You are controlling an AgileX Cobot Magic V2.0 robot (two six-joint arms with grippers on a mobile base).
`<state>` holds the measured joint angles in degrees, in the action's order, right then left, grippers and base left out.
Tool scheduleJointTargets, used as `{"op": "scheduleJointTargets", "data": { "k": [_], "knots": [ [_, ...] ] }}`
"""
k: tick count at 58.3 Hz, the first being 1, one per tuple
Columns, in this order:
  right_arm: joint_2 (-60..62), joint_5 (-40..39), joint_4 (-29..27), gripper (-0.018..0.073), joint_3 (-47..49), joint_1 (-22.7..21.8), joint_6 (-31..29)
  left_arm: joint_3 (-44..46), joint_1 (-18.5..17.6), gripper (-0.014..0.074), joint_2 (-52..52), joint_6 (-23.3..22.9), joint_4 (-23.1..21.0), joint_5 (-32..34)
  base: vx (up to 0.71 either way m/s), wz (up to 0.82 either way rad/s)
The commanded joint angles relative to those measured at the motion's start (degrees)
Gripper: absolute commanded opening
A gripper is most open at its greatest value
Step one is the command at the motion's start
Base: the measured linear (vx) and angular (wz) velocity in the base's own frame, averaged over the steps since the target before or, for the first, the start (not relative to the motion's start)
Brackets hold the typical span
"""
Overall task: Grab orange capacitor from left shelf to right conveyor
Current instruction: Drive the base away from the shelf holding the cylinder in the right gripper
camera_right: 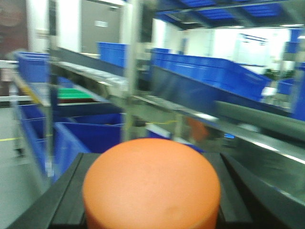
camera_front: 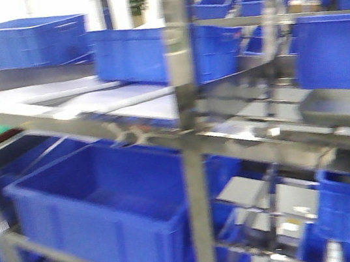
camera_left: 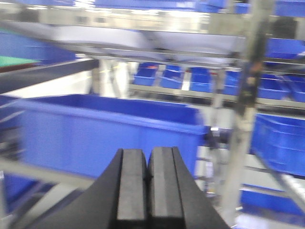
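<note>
A: So, how far are we getting?
B: We're holding the orange capacitor [camera_right: 151, 183] clamped in the right claw [camera_right: 152, 195]; left claw [camera_left: 147, 186] is sitting pinched closed, empty. Drop-off is pending.

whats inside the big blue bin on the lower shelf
The big blue bin shows only bare blue floor; its near wall hides the front, and blur could mask small items.

1. Steel shelving [camera_front: 194, 168] in tiers across every view, all blurred.
2. Blue crates [camera_front: 107, 207] on the sloped shelves, high and low.
3. Potted plant [camera_front: 137, 3] far back against a bright white wall.
4. Grey floor [camera_right: 14, 191] low at left in the right wrist view, crossed by a yellow line [camera_right: 8, 139].
5. Green surface [camera_right: 71, 93] on a rack shelf, with a strong white glow [camera_right: 228, 45] beyond.
</note>
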<state>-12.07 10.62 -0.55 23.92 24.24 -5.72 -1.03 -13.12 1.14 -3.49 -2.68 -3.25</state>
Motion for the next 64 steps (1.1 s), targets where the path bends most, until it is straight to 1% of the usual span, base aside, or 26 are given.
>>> {"op": "scheduleJointTargets", "data": {
  "k": [1,39,64],
  "knots": [
    [-0.5,-5.19,0.55,-0.0008,1.7,-0.09,0.08,1.71,-0.44,-0.0006,0.34,-0.32,-0.23,4.66,-0.16,0.62],
    [-0.5,-5.25,0.55,-0.0008,1.7,-0.09,0.08,1.71,-0.44,-0.0006,0.34,-0.32,-0.23,4.66,-0.14,0.63],
    [-0.5,-5.25,0.55,-0.0008,1.7,-0.09,0.08,1.71,-0.44,-0.0006,0.34,-0.32,-0.23,4.66,-0.02,0.49]
  ]
}}
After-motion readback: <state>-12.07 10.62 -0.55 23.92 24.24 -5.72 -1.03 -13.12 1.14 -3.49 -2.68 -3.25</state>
